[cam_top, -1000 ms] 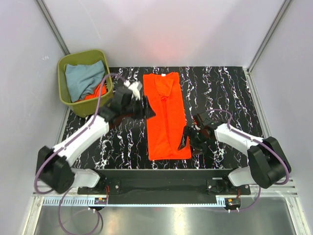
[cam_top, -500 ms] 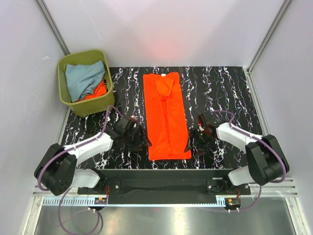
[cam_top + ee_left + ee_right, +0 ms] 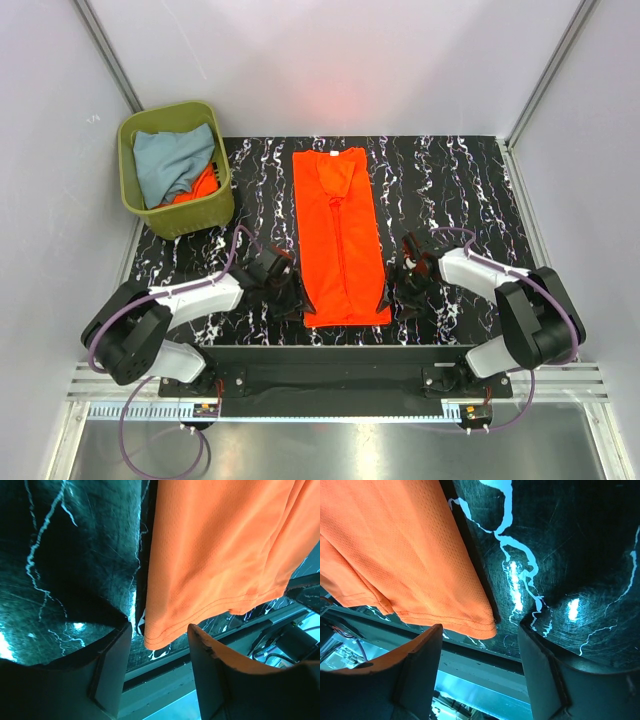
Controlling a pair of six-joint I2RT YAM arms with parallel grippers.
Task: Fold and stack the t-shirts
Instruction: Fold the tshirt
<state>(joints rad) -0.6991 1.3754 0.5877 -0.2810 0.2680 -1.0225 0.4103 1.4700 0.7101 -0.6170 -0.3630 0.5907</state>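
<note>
A bright orange t-shirt [image 3: 340,235] lies flat on the black marbled table, folded lengthwise into a long strip, collar at the far end. My left gripper [image 3: 293,296] is open at the strip's near left corner; the hem corner [image 3: 156,639] sits between its fingers [image 3: 111,667]. My right gripper [image 3: 392,293] is open at the near right corner; that hem corner [image 3: 482,626] lies between its fingers [image 3: 542,665]. More shirts sit in the olive-green bin: a pale grey-blue one [image 3: 170,162] over an orange one [image 3: 198,187].
The olive-green bin [image 3: 160,122] stands at the table's far left corner. The table's near edge and the metal rail [image 3: 330,352] run just below both grippers. White walls enclose the table on the left, back and right.
My left arm has swung from the shirt's upper left side down to its near left corner. My right gripper has edged slightly in towards the near right corner.
</note>
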